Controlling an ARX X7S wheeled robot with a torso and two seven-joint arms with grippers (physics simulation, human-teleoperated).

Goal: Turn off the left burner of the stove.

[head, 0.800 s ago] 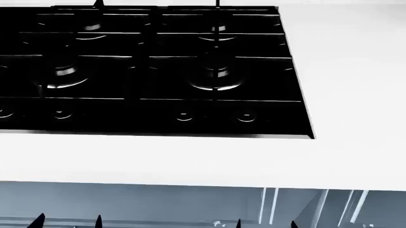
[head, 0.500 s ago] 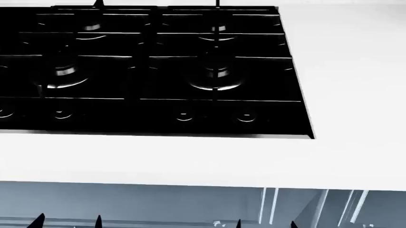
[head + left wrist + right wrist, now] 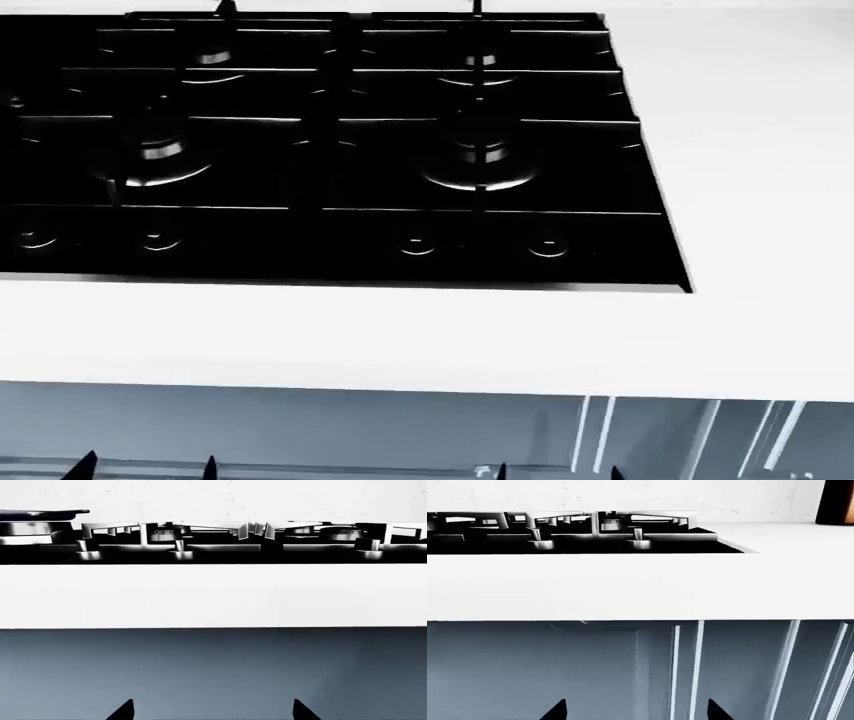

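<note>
While both claws hang open, the stove (image 3: 334, 150) lies untouched.

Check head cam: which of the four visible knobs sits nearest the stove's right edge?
The rightmost knob, at the right end of the front row on the stove. The other three lie further left.

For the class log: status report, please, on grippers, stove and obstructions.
Both grippers low, below the counter edge, jaws open, empty. Stove untouched, knobs unobstructed. Left burner out of head view.

Black stove (image 3: 334, 150) in white counter (image 3: 534, 330)
</note>
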